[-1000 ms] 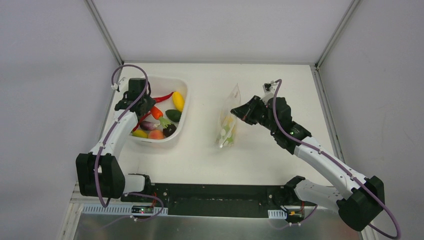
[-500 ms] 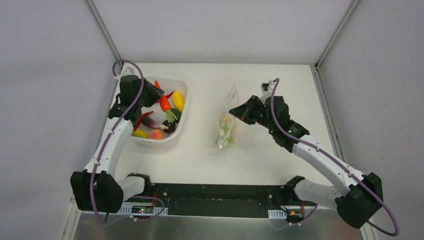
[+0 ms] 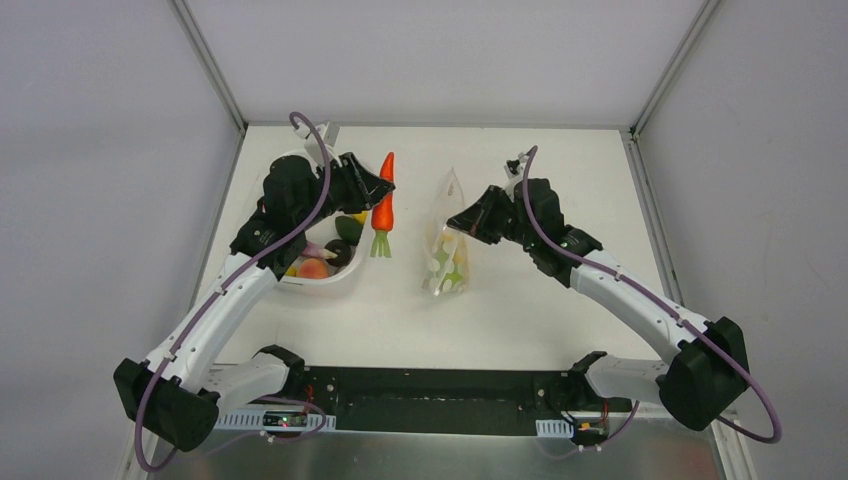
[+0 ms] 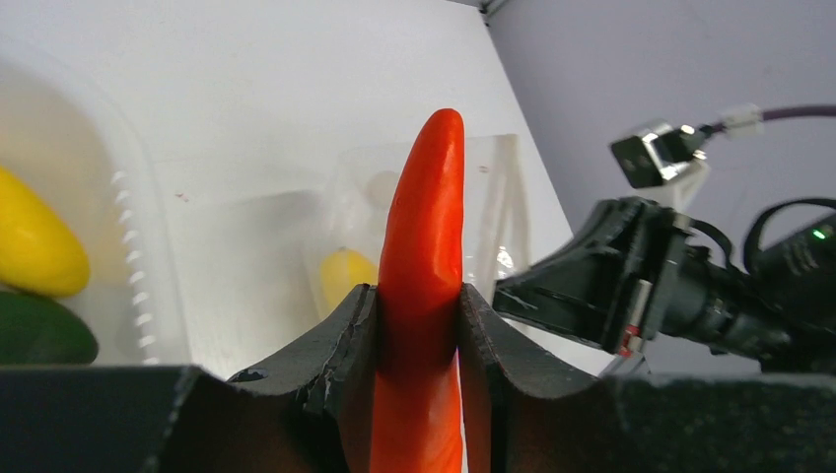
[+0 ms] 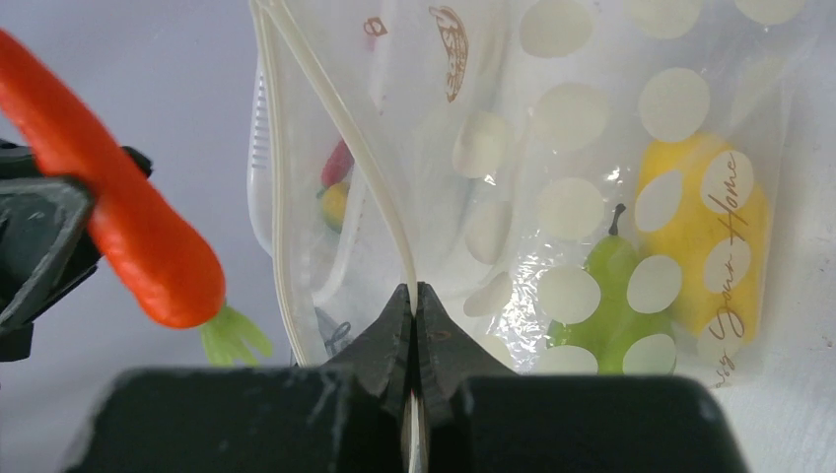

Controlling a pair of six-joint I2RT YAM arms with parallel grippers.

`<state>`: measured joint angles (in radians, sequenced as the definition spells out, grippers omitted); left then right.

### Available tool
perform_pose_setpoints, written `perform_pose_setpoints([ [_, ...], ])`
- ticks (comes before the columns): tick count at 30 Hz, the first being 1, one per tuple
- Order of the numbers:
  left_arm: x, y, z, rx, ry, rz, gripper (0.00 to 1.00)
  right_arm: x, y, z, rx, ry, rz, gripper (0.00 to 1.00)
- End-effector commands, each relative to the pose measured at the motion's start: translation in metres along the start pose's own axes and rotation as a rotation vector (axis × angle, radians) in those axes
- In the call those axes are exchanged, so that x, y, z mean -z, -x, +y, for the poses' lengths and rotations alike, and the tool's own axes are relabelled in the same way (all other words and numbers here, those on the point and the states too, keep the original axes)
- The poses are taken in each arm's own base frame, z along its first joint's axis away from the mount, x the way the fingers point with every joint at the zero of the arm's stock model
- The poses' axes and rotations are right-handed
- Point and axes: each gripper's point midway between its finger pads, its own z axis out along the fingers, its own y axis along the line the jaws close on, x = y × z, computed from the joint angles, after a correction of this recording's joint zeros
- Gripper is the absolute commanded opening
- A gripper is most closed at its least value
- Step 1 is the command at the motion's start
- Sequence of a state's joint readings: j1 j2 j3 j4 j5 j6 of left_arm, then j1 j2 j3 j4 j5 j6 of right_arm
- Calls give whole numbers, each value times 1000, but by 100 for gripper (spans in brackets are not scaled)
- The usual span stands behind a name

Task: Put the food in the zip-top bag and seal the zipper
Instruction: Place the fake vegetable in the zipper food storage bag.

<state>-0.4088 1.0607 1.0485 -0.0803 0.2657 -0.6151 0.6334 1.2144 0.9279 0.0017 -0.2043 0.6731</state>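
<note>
Bench (image 3: 520, 320): white, walled on three sides, both arms coming in from 6 o'clock. Left arm (image 3: 215, 313) runs up toward 12, then bends over the tub toward 3 o'clock. Right arm (image 3: 630, 300) angles in from 4 o'clock toward bench centre.

White tub (image 3: 338, 285) sits at 9 o'clock of centre with loose toy food in it: yellow piece (image 4: 30, 246), dark green piece (image 4: 39, 335) touching it, peach piece (image 3: 313, 268), dark purple piece (image 3: 340, 255).

Dotted zip-top bag (image 3: 447, 255) is at bench centre, long axis 12–6. Its 12 o'clock end is raised in a peak, its 6 o'clock end down on the bench.

Left fingers (image 4: 330, 355) are part closed, clamped on the sides of the toy carrot (image 3: 381, 213). The carrot is between tub and bag, just beside the tub's 3 o'clock rim and touching neither. Orange tip points to 12, green leaves to 6. In the left wrist view the tip lines up in front of the bag.

Right fingers (image 5: 384, 340) are pressed fully together, pinching one lip of the bag from its 3 o'clock side.

In the bag: yellow fruit (image 5: 705, 246) and green pear (image 5: 606, 296), touching each other.

Zip strip (image 5: 347, 123): the lip in the right fingers is pulled away from the other lip, so the mouth gapes, unsealed.
</note>
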Motion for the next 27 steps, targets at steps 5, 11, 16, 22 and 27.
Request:
perform_pose_setpoints([
  [5, 15, 35, -69, -44, -225, -180, 21, -1, 4, 24, -5, 62, 20, 0],
  [11, 17, 39, -108, -6, -344, -266, 21, -3, 3, 36, 5, 83, 22, 0],
  [16, 15, 34, -128, -24, -393, -309, 21, -4, 5, 47, 17, 92, -2, 0],
  [22, 5, 28, -127, -28, -359, -341, 21, -1, 5, 53, 29, 100, -23, 0],
  [27, -13, 16, -107, 22, -296, -388, 22, 6, 10, 56, 35, 110, -58, 0],
])
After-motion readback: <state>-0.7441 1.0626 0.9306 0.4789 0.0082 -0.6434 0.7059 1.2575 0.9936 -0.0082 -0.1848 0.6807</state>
